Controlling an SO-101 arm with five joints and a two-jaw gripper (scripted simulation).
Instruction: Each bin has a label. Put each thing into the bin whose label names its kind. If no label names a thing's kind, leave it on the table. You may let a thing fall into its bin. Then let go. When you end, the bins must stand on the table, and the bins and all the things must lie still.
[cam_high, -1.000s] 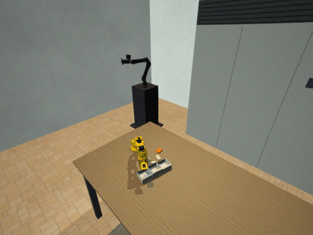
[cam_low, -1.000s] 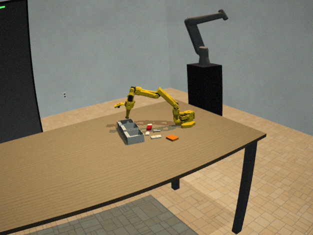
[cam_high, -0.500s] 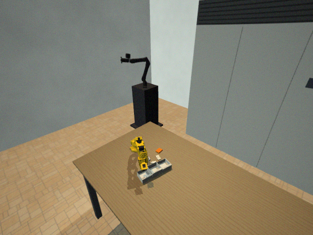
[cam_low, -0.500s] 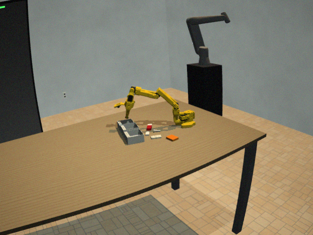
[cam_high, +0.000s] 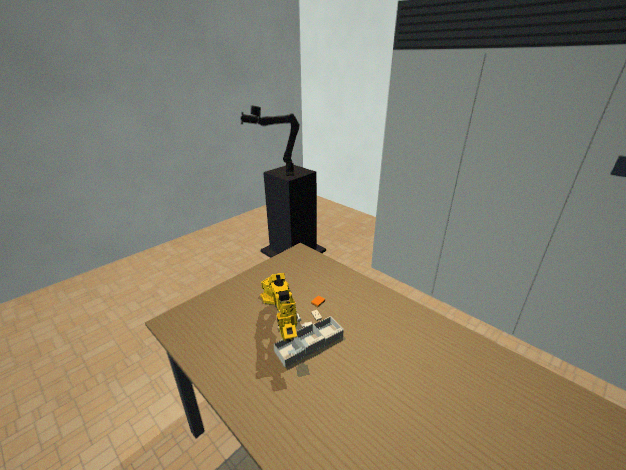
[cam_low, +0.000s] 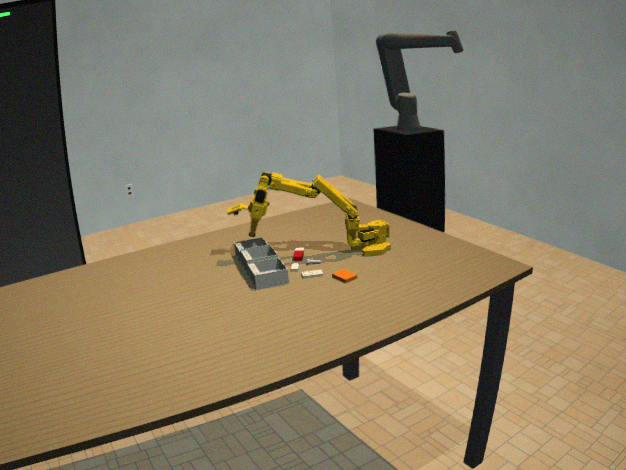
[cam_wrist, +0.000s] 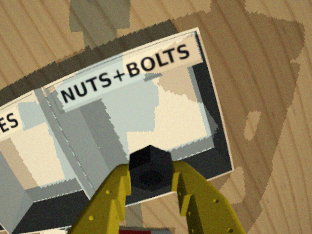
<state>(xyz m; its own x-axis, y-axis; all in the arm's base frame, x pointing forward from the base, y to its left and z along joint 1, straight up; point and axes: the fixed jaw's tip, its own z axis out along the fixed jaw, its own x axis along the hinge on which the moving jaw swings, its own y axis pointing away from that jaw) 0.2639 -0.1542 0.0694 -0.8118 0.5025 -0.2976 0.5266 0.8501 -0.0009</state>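
My gripper is shut on a small black nut and holds it in the air. In the wrist view the nut hangs over the near rim of the end bin, whose label reads NUTS+BOLTS. This bin ends a row of grey bins. The neighbouring bin's label is cut off in the wrist view. A red-and-white block lies on the table behind the bins, under my fingers.
Between the bins and my arm's base lie a grey bolt, a small white piece, a flat white piece and an orange tile. A dark arm on a black pedestal stands beyond the table.
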